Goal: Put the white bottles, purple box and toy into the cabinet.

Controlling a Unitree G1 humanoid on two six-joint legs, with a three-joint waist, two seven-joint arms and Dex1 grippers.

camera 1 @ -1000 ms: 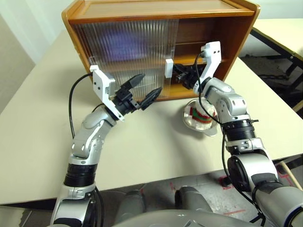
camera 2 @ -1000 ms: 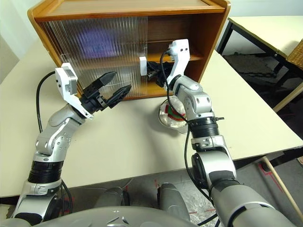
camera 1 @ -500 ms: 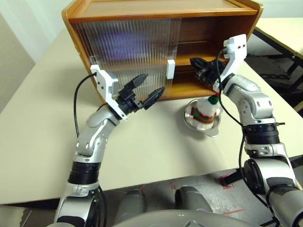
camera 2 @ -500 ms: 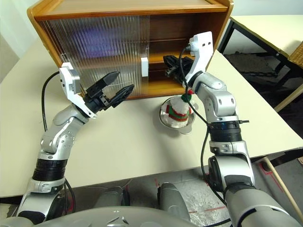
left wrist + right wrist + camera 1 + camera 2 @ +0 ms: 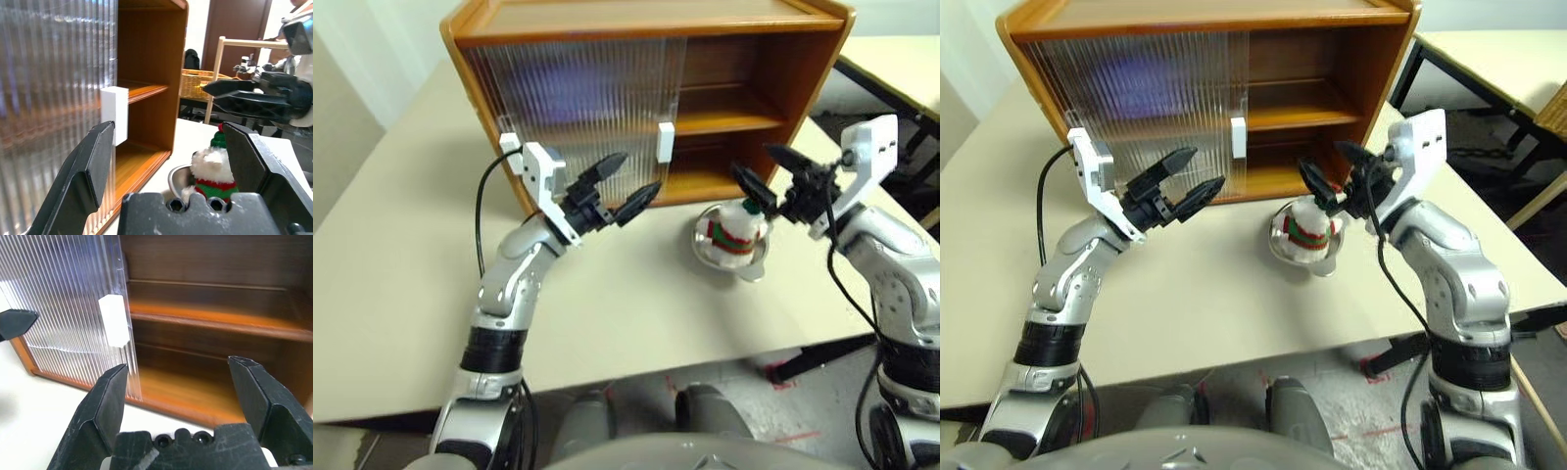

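Note:
The cabinet [image 5: 773, 59] stands at the back of the table, its ribbed sliding door [image 5: 578, 98] with white handle [image 5: 666, 140] pushed left and the right half open. A blurred purple shape [image 5: 553, 83] shows behind the ribbed door. The toy [image 5: 732, 227], white plush with a red-and-green scarf, sits in a steel bowl [image 5: 749, 266] in front of the opening. My left gripper [image 5: 641, 170] hovers open before the door, holding nothing. Just right of the toy, my right gripper [image 5: 754, 162] is open and empty, pointing at the opening. The white bottles are hidden.
The cream table [image 5: 636, 313] has free room in front of the cabinet. Its front edge runs near my arms. A second table [image 5: 901, 59] stands off to the right, across a gap.
My right gripper has drawn back out of the cabinet opening toward the right and gone from shut to open. The left gripper has stayed in place.

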